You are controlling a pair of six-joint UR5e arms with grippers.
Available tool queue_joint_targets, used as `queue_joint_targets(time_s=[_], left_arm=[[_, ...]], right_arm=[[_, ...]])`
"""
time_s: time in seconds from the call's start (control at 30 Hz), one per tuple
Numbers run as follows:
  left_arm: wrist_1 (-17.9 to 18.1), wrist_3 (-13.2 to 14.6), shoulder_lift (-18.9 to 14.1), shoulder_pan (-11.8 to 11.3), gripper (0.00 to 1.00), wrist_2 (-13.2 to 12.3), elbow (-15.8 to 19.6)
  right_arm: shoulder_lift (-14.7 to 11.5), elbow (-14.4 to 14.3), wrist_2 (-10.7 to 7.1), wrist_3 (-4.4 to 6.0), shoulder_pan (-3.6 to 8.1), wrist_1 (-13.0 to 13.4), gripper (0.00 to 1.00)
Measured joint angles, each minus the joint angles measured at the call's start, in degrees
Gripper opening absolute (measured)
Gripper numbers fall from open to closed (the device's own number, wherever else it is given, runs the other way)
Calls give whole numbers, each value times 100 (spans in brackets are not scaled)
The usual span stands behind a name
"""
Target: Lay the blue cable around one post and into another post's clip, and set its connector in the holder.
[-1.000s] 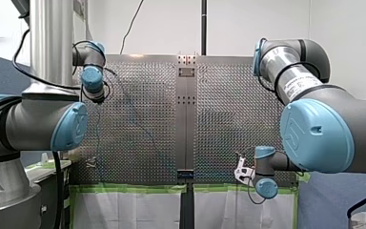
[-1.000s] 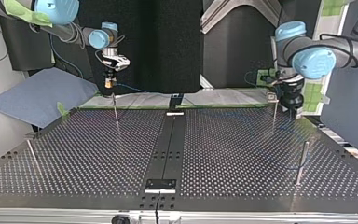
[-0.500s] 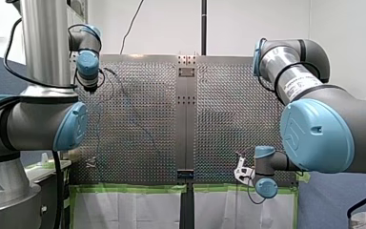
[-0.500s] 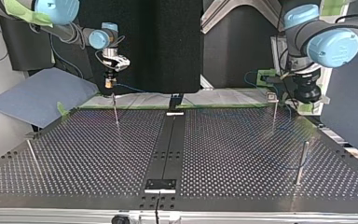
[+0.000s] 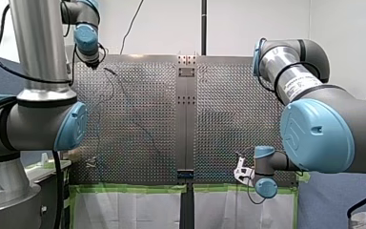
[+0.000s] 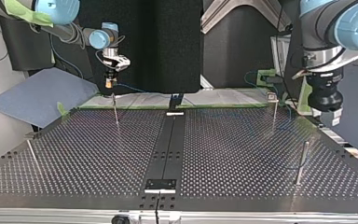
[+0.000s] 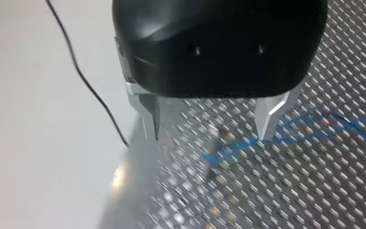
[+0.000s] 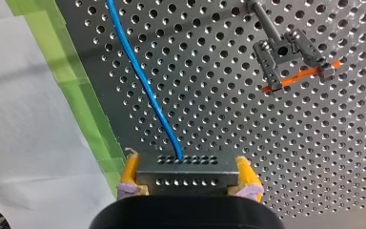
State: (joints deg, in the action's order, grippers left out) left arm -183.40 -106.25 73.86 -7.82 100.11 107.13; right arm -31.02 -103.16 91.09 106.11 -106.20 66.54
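Note:
In the right wrist view my right gripper (image 8: 186,177) is shut with its yellow pads on a black connector block (image 8: 186,167). The blue cable (image 8: 138,76) runs out of the block across the perforated plate. Ahead of it stands a post with a grey clip (image 8: 283,52) and an orange strip. At the top view's left, my right gripper (image 6: 108,84) hangs above a thin post (image 6: 115,112). My left gripper (image 7: 212,129) is open, its metal fingers (image 7: 267,119) bare above the cable (image 7: 290,131). At the top view's right, my left gripper (image 6: 326,100) hovers high beside a clip post (image 6: 273,109).
More posts stand at the top view's right (image 6: 301,163) and left (image 6: 31,156). A black centre strip (image 6: 170,140) divides the plate, with green tape and white sheet (image 6: 140,99) at its far edge. A blue cloth (image 6: 42,95) lies beside the table.
My left arm has lifted away from the clip post and moved toward the table's other end, nearer in the top view. My right arm has stayed still with the connector.

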Motion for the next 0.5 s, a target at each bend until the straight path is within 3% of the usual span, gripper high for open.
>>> queue_joint_targets(time_s=[0.2, 0.5], left_arm=[[-348, 5, -272, 19, 100, -285, -349], [-815, 245, 62, 125, 100, -407, -528]], right_arm=[[1, -2, 4, -8, -1, 0, 0], [0, -1, 2, -18, -6, 0, 0]])
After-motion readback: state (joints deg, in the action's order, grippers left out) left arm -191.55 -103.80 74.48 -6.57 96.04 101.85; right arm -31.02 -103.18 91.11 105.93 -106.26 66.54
